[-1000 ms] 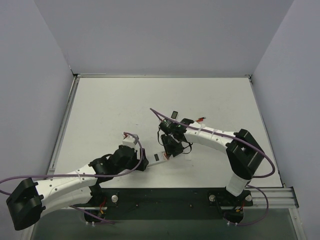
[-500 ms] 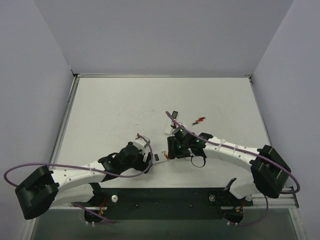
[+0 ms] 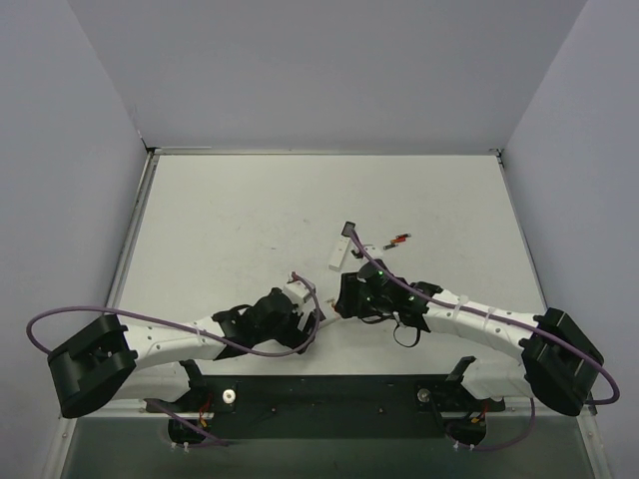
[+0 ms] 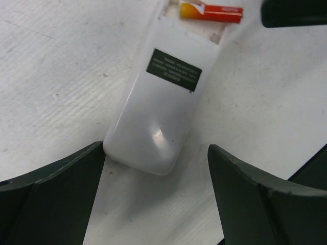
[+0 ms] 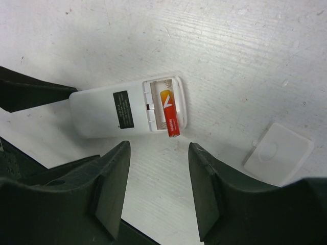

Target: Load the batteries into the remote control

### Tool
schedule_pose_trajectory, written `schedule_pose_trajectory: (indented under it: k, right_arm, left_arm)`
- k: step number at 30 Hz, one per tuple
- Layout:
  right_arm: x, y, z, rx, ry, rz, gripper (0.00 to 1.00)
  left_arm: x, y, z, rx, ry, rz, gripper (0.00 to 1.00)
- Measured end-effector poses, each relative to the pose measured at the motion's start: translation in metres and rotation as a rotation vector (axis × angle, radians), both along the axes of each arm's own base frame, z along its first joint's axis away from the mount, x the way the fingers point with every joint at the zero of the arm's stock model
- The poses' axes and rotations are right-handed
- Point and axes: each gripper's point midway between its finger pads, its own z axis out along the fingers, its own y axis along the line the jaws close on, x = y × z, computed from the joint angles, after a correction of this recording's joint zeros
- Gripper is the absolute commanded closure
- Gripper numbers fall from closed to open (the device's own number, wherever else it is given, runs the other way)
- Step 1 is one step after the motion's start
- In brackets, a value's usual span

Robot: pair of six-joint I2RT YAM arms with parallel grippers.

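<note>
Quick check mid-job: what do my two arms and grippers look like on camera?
The left arm and right arm have white links and bulky black joints, each trailing a purple cable. Small green lights glow near the right wrist. The left gripper and right gripper each have two broad, dark, wedge-shaped fingers.

The white remote control [image 5: 97,116] is wearing a dark label [image 5: 122,108], while the battery [image 5: 170,114] is showing red, orange and yellow.
</note>
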Motion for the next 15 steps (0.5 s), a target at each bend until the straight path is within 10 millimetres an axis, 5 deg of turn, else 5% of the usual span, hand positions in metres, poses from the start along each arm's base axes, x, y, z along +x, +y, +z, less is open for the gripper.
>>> schedule_pose_trajectory:
  k: [6, 15]
  right_arm:
    - [-0.004, -0.005, -0.011, -0.009, 0.006, -0.002, 0.58]
    - [0.009, -0.019, -0.010, 0.025, 0.000, -0.046, 0.61]
  left_arm:
    - [-0.022, -0.014, 0.002, -0.005, 0.019, -0.060, 0.08]
    - [-0.012, -0.007, 0.006, 0.013, -0.028, 0.003, 0.08]
